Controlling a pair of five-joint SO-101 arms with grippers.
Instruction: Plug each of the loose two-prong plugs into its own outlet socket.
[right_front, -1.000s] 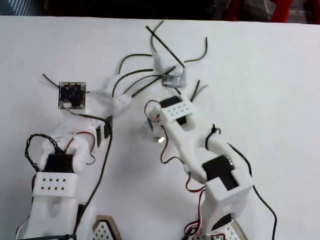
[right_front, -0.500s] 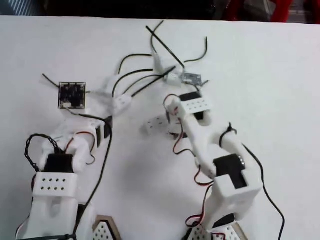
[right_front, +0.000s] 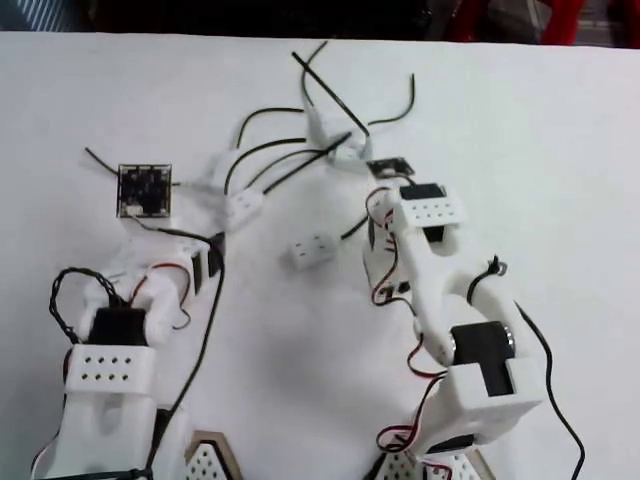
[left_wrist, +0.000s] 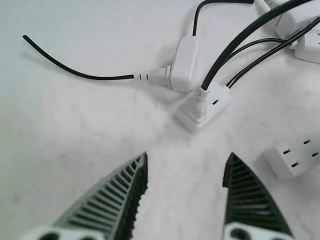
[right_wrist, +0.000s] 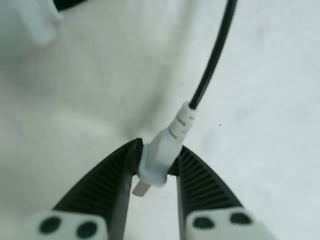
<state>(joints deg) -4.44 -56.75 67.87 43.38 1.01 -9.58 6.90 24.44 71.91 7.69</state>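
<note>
- White plastic forms the two-prong plug, which the right gripper pinches between its black ribbed fingers.
- One metal prong shows below the plug's body, and a black cord runs from its ribbed collar away over the table.
- In the high view the right arm stretches toward the tangle of cords at the far middle of the table.
- Over bare table the left gripper hovers with its fingers spread wide and nothing between them.
- Just beyond it lies a white socket adapter with a plug and black cord already seated in it.
- A second white block sits just beside that adapter, with a white plug pushed into its end.
- An outlet block with open slots lies on the table between the two arms, apart from the tangle.
- A dark square board is mounted on the left arm.
</note>
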